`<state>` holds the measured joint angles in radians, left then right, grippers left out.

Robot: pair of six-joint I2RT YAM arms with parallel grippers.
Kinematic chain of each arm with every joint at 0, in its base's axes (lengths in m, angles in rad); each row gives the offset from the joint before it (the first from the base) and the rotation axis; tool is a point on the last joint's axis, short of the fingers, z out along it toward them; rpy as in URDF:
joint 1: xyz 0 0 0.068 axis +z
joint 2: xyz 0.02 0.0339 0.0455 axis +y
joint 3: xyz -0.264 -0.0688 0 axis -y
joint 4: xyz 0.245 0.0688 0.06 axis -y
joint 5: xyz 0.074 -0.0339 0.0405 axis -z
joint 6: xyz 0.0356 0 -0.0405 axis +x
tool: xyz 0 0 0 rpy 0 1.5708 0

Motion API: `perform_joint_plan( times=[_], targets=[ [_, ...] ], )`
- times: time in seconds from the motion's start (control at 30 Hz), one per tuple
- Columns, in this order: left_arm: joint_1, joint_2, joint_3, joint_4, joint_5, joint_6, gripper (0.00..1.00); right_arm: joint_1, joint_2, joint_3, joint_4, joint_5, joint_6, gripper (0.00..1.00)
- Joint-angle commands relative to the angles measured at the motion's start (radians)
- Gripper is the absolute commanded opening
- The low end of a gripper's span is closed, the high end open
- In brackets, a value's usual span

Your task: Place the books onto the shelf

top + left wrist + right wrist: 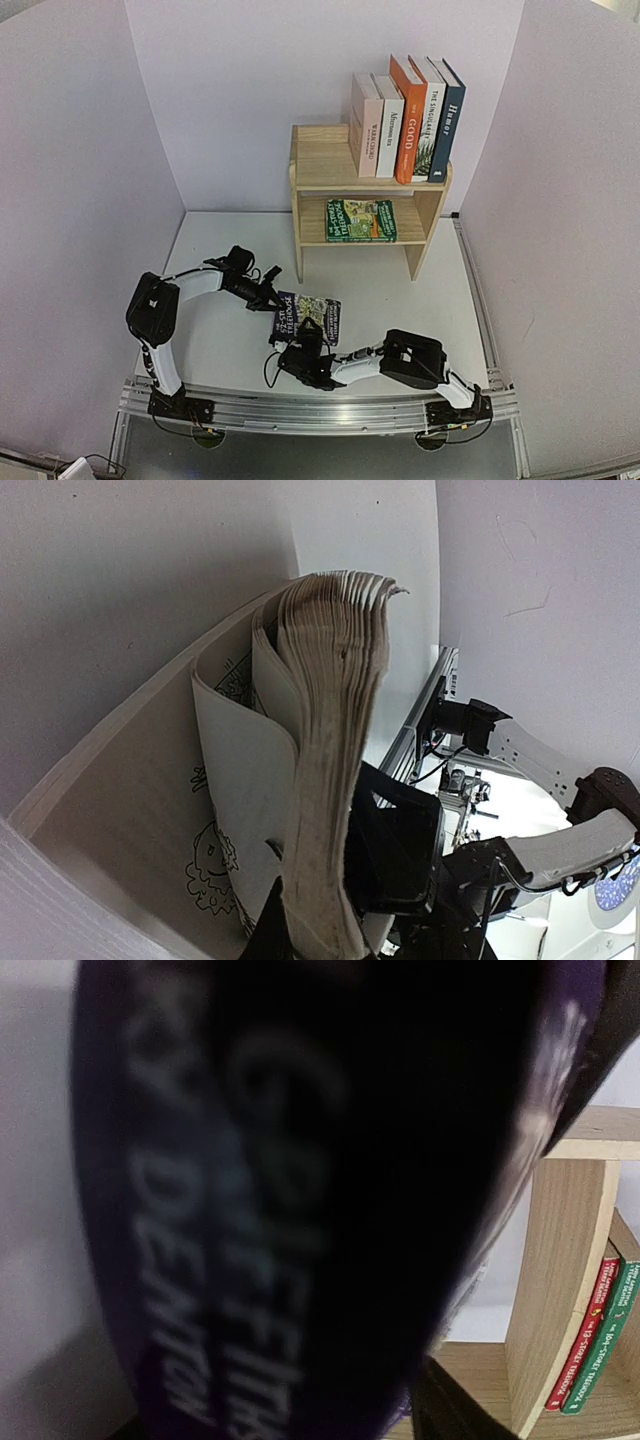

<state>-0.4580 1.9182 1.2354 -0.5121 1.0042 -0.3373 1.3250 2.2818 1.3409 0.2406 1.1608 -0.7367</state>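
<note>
Dark purple paperback book (250, 1220) sits in front of the light wooden 2-tier shelf (320, 165), clamped by the right gripper. Its fanned pages could slip free.

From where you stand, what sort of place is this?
Probably a robot test booth: plain walls around a table, two arms bolted to a rail, a small shelf of books.
</note>
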Motion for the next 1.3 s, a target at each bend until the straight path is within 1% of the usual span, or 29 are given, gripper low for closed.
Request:
perform_joint_plan(
  times=[0.0,0.1,0.13,0.17,0.23,0.27,0.3,0.33,0.37,0.4,0.43,0.5,0.57,0.63,0.7,0.77,0.87,0.97,1.1,1.2,1.23,1.27],
  targets=[
    [0.002,-0.001,0.02,0.028,0.067,-0.005,0.0,-0.025,0.025,0.013,0.119,0.053,-0.029,0.4],
    [0.004,-0.001,0.023,0.024,0.067,0.0,0.0,-0.027,0.009,0.011,0.145,0.031,-0.069,0.13],
    [0.004,-0.001,0.024,0.021,0.065,0.003,0.0,-0.027,-0.006,0.007,0.149,0.028,-0.076,0.06],
    [0.005,-0.002,0.027,0.015,0.058,0.006,0.0,-0.027,-0.021,-0.001,0.154,0.026,-0.082,0.0],
    [0.009,-0.013,0.045,-0.03,-0.035,0.045,0.24,-0.027,-0.087,-0.03,0.156,0.004,-0.084,0.0],
    [0.012,-0.02,0.061,-0.063,-0.096,0.08,0.48,-0.026,-0.126,-0.049,0.153,-0.017,-0.082,0.0],
    [0.017,-0.027,0.084,-0.105,-0.145,0.121,0.68,-0.026,-0.177,-0.066,0.115,-0.05,-0.061,0.0],
    [0.021,-0.034,0.109,-0.145,-0.2,0.164,0.83,-0.026,-0.231,-0.071,0.032,-0.098,-0.019,0.0],
    [0.027,-0.043,0.134,-0.181,-0.264,0.207,0.92,-0.027,-0.285,-0.065,-0.081,-0.16,0.036,0.0],
    [0.038,-0.058,0.157,-0.213,-0.331,0.245,0.97,-0.031,-0.337,-0.051,-0.19,-0.232,0.087,0.0],
    [0.05,-0.072,0.182,-0.232,-0.375,0.275,0.99,-0.035,-0.38,-0.036,-0.323,-0.3,0.126,0.0],
    [0.087,-0.106,0.213,-0.253,-0.431,0.324,1.0,-0.044,-0.46,0.011,-0.533,-0.45,0.177,0.0],
    [0.123,-0.145,0.235,-0.272,-0.439,0.367,1.0,-0.063,-0.518,0.091,-0.738,-0.553,0.222,0.0],
    [0.147,-0.183,0.254,-0.298,-0.455,0.409,1.0,-0.084,-0.564,0.18,-0.902,-0.63,0.246,0.0],
    [0.156,-0.214,0.256,-0.319,-0.487,0.456,1.0,-0.1,-0.607,0.266,-1.014,-0.654,0.243,0.0],
    [0.157,-0.242,0.242,-0.324,-0.516,0.487,1.0,-0.112,-0.625,0.369,-1.12,-0.643,0.221,0.0],
    [0.158,-0.28,0.209,-0.315,-0.525,0.511,1.0,-0.127,-0.614,0.554,-1.269,-0.546,0.148,0.0],
    [0.157,-0.295,0.19,-0.311,-0.529,0.518,1.0,-0.158,-0.594,0.685,-1.323,-0.441,0.043,0.0],
    [0.157,-0.308,0.182,-0.309,-0.526,0.52,1.0,-0.219,-0.551,0.83,-1.317,-0.294,-0.112,0.0],
    [0.158,-0.314,0.182,-0.307,-0.523,0.523,1.0,-0.272,-0.515,0.859,-1.237,-0.212,-0.253,0.0],
    [0.157,-0.315,0.183,-0.308,-0.523,0.523,1.0,-0.291,-0.508,0.843,-1.177,-0.191,-0.306,0.0],
    [0.157,-0.314,0.185,-0.308,-0.522,0.523,1.0,-0.311,-0.505,0.818,-1.082,-0.176,-0.364,0.0]
  ],
)
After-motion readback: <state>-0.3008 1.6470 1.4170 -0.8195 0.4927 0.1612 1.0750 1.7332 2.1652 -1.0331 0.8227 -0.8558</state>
